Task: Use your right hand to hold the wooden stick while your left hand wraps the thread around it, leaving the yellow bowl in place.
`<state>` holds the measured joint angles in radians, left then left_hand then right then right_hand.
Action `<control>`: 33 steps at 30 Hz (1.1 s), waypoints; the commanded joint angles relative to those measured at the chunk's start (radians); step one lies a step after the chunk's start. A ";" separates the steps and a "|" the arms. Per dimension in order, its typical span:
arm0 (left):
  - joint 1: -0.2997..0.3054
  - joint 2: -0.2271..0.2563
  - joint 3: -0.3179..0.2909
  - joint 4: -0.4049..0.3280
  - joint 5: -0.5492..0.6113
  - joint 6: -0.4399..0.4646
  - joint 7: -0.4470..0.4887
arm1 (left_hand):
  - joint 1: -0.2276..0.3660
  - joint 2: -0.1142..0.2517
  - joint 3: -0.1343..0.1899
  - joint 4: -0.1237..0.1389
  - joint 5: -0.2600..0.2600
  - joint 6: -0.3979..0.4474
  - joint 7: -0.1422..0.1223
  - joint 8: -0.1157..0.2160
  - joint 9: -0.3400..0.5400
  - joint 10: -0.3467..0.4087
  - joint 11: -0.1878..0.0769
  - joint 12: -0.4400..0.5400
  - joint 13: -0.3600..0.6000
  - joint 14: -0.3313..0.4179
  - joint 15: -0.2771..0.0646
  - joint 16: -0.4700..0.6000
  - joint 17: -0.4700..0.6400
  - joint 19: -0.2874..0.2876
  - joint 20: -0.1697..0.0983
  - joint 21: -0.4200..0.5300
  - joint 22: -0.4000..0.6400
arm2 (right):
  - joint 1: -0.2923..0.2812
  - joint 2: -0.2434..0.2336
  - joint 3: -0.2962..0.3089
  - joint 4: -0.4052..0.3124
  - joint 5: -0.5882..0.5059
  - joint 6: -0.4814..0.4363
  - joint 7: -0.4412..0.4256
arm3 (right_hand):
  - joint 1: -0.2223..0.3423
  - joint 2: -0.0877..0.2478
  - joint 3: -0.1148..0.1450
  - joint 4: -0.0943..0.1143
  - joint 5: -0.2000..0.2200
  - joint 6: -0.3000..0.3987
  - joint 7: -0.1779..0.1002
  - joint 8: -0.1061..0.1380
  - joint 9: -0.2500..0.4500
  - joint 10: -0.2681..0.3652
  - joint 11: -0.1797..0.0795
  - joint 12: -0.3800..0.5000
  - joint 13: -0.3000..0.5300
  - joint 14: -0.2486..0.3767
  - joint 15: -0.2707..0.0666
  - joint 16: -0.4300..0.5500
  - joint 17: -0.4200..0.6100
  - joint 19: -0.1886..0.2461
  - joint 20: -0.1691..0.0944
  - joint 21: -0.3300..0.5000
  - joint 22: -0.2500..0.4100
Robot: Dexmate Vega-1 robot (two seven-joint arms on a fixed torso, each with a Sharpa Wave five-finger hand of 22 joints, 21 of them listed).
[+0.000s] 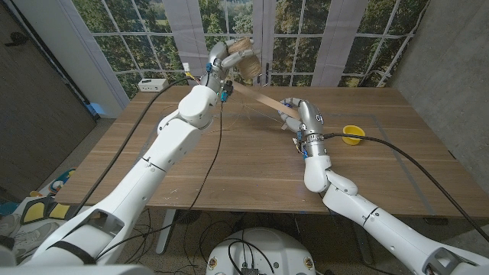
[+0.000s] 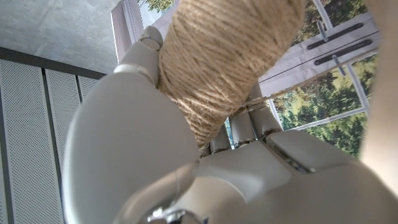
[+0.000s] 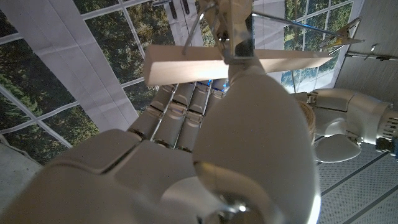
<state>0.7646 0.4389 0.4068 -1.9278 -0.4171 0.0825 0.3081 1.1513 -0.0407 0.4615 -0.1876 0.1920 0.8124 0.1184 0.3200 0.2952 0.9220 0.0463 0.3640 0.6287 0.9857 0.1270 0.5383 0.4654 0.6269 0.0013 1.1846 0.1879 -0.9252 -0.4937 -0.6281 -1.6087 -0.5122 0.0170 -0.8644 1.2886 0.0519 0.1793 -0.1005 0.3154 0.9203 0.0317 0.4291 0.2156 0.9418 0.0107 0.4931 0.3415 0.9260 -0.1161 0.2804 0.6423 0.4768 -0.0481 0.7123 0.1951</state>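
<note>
My right hand (image 1: 293, 112) grips one end of a flat wooden stick (image 1: 256, 98) and holds it raised over the far middle of the table, the free end slanting toward my left arm. In the right wrist view, the stick (image 3: 186, 62) lies across my right hand's (image 3: 205, 149) fingers. My left hand (image 1: 223, 58) is lifted above the stick's free end and holds a spool of brown thread (image 1: 244, 59). Close up, the spool (image 2: 230, 56) sits between the fingers of my left hand (image 2: 155, 162). The yellow bowl (image 1: 352, 135) stands on the table right of my right arm.
A white power strip (image 1: 153, 83) lies at the table's (image 1: 252, 172) far left corner. Black cables (image 1: 216, 145) cross the tabletop under my left arm and another runs along my right arm. Windows stand behind the far edge.
</note>
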 commanded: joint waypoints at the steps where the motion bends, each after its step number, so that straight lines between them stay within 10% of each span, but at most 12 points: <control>1: 0.084 0.030 -0.015 -0.019 -0.089 -0.061 -0.011 | 0.131 0.182 0.085 0.034 -0.001 0.099 0.002 -0.005 0.003 0.055 -0.049 -0.006 0.005 0.319 -0.353 0.023 0.126 0.059 -0.183 0.134 0.001 | 0.016 0.024 0.011 0.027 -0.019 -0.032 -0.094 | 0.107 0.116 0.003 0.006 0.003 0.086 -0.084 0.004 0.144 0.095 -0.068 0.128 0.118 0.019 -0.118 -0.001 0.003 -0.008 -0.058 0.007 0.002; 17: 0.160 0.049 -0.015 -0.017 -0.167 -0.112 -0.032 | 0.128 0.181 0.091 0.033 -0.003 0.101 0.001 -0.011 0.007 0.057 -0.050 -0.012 0.009 0.327 -0.354 0.001 0.099 0.055 -0.183 0.142 -0.001 | 0.036 0.069 0.011 0.059 -0.070 -0.117 -0.253 | 0.108 0.114 0.001 0.006 0.005 0.088 -0.086 0.005 0.144 0.100 -0.073 0.127 0.118 0.024 -0.119 -0.007 0.006 -0.015 -0.059 0.020 0.000; 33: 0.233 0.064 -0.028 -0.013 -0.252 -0.130 -0.040 | 0.128 0.180 0.097 0.031 -0.004 0.101 0.001 -0.017 0.009 0.059 -0.048 -0.019 0.009 0.325 -0.355 -0.021 0.074 0.051 -0.184 0.148 -0.002 | -0.005 0.230 0.178 0.134 -0.200 0.009 -0.253 | 0.108 0.112 0.000 0.006 0.008 0.091 -0.087 0.005 0.140 0.109 -0.069 0.124 0.113 0.032 -0.118 -0.014 0.008 -0.018 -0.062 0.034 -0.002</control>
<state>0.9445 0.4994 0.3906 -1.9540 -0.6115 -0.0251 0.2686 1.1513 -0.0407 0.4739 -0.2000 0.1883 0.8175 0.1235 0.3080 0.2996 0.9220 0.0462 0.3495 0.6363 0.9947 0.1359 0.5222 0.4957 0.6250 -0.0006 1.1958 0.1836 -0.9044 -0.3510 -0.5462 -1.5117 -0.6585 -0.0749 -1.1018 1.2886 0.0518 0.1787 -0.1012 0.3194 0.9199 0.0313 0.4292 0.2156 0.9419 0.0106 0.4931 0.3415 0.9365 -0.1165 0.2726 0.6465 0.4642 -0.0463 0.7398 0.1904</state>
